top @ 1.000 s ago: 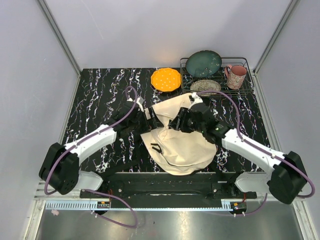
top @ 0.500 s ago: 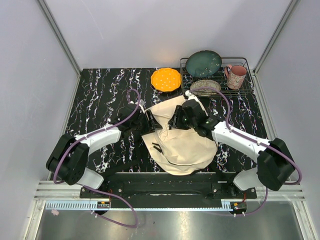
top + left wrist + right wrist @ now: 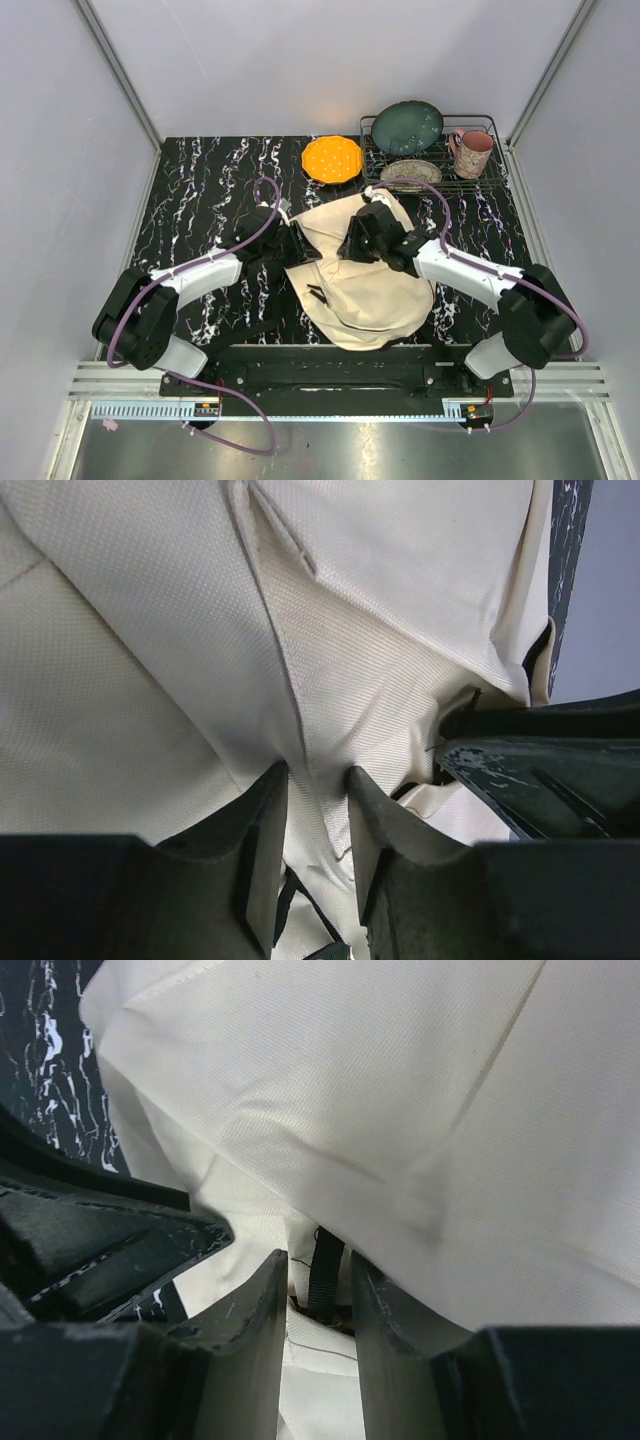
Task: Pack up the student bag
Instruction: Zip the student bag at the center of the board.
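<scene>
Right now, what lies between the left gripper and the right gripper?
Only a raised fold of the student bag, not yet pinched by the left gripper and the right gripper; the top external view shows it, the left wrist view too.

I have open bench (image 3: 200,190) on my left; orange plate (image 3: 332,159) and dish rack (image 3: 468,184) seemingly hem the far side of the student bag (image 3: 370,295).

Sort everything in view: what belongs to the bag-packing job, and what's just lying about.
Job: student bag; left gripper and right gripper, both closing on its fabric.
Lying about: orange plate, green plate, pink mug, speckled dish, wire rack.
</scene>
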`<state>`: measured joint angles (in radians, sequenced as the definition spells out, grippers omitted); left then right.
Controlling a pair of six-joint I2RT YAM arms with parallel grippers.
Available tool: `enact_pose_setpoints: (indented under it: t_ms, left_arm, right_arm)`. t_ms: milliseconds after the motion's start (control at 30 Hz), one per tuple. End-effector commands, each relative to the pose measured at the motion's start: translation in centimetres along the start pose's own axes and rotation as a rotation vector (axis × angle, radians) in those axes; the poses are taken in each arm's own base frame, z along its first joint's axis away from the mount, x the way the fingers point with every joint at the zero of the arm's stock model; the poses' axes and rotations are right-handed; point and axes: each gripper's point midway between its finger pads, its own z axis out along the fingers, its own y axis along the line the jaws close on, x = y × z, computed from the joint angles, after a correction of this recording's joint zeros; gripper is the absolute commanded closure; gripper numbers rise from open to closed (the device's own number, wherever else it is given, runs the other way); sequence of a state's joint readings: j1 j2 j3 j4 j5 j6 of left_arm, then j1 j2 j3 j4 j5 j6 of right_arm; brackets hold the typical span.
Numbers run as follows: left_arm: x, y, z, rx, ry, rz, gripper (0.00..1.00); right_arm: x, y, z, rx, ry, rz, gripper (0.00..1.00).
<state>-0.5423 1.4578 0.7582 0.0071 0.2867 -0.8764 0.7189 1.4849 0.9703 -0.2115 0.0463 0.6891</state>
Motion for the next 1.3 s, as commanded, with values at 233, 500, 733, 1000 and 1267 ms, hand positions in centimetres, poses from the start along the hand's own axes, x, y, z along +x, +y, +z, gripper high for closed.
enact_pose_setpoints:
  t_ms: [233,500,733,1000,1267]
  left_arm:
    - [-0.8,-3.5,0.1,0.145,-0.004,0.023,0.80]
    - [-0.8,-2.8,0.0,0.100,0.005,0.052,1.00]
    - [-1.9,-2.5,-1.4,0.095,-0.027,0.076,1.00]
    - [-3.0,-1.1,-3.4,0.101,-0.062,0.058,1.00]
    - [-3.7,-0.4,-4.9,0.132,-0.073,0.037,1.00]
  right_arm:
    - [-1.3,0.3,0.9,0.009,-0.042,0.020,0.82]
    - [-3.3,-1.1,-2.1,0.053,-0.184,0.021,1.00]
    - [-3.9,-3.3,-4.2,0.117,-0.271,0.017,1.00]
    - [-4.2,-5.5,-5.6,0.185,-0.349,0.057,1.00]
    - [-3.7,-7.1,-5.6,0.238,-0.355,0.055,1.00]
